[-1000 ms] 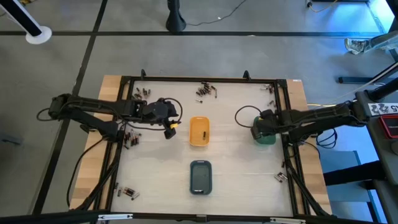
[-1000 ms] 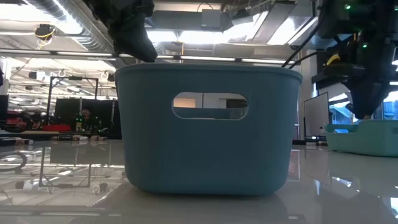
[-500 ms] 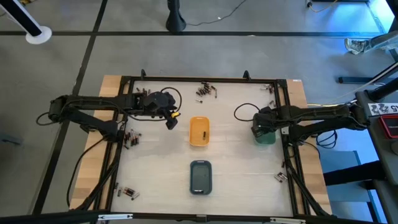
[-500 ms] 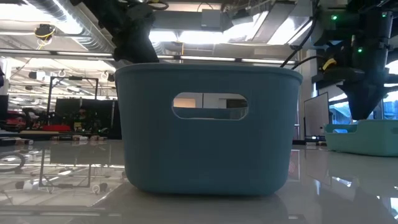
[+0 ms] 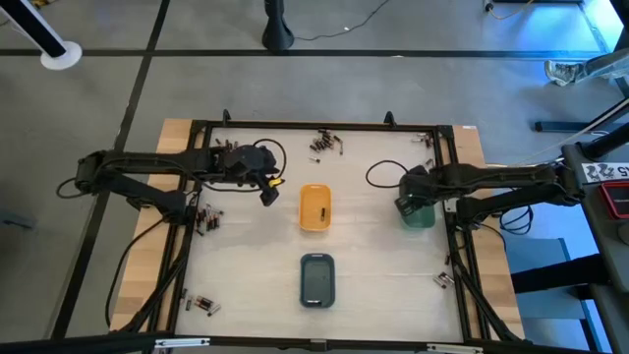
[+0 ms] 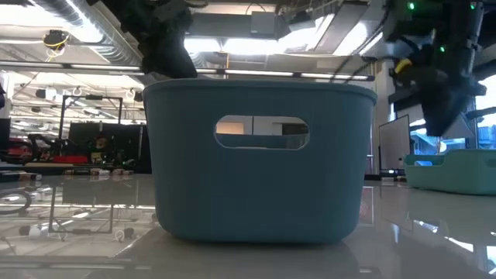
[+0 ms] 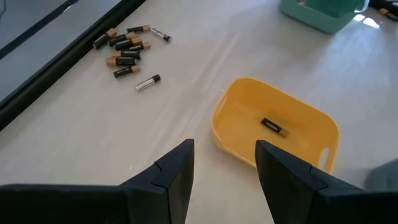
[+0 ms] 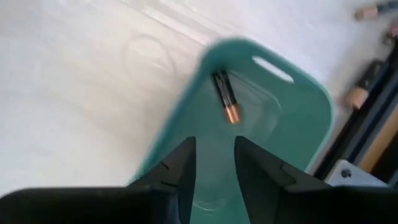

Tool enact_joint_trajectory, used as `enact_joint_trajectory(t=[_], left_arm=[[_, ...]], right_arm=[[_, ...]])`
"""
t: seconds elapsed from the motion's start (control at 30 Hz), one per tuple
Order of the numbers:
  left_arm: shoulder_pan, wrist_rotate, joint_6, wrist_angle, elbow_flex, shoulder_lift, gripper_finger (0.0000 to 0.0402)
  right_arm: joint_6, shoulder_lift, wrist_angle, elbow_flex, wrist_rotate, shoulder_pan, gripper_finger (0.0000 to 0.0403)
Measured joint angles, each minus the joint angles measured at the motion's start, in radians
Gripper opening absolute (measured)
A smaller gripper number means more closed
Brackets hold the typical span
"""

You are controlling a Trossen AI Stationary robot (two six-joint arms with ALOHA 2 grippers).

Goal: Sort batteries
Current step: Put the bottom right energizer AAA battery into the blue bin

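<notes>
Above the green tray, my right claw hangs parted and empty, one battery already lying inside. My left claw, open too, faces the yellow tray; loose batteries wait beyond.

lab; exposed ceiling ducts; framed table

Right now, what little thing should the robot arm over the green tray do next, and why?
Probably lift away and go fetch another one. The right gripper is open and empty above the green tray, and a battery already lies inside it. More loose batteries wait by the table's far edge.
</notes>
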Motion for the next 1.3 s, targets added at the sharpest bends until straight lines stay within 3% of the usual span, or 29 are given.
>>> enact_joint_trajectory(t=[0.3, 0.5, 0.67, 0.9, 1.13, 1.3], left_arm=[[-0.050, -0.024, 0.023, 0.006, 0.000, -0.137, 0.0161], [-0.096, -0.067, 0.020, 0.016, -0.006, -0.217, 0.0161], [-0.114, -0.108, 0.014, 0.124, -0.112, -0.292, 0.0161], [-0.112, -0.107, -0.025, 0.282, -0.264, -0.369, 0.0161], [-0.112, -0.104, 0.009, 0.307, -0.279, -0.374, 0.0161], [-0.110, -0.104, 0.021, 0.306, -0.279, -0.374, 0.0161]], right_arm=[[-0.065, 0.000, 0.108, 0.103, -0.073, 0.016, 0.0112], [-0.079, 0.000, 0.294, 0.103, -0.107, 0.139, 0.0112], [-0.068, 0.010, 0.391, 0.103, -0.107, 0.266, 0.0112], [0.100, 0.071, 0.350, 0.103, -0.194, 0.478, 0.0112], [0.308, 0.212, 0.256, 0.099, -0.251, 0.712, 0.0112], [0.418, 0.326, 0.157, 0.098, -0.366, 0.794, 0.0112]])
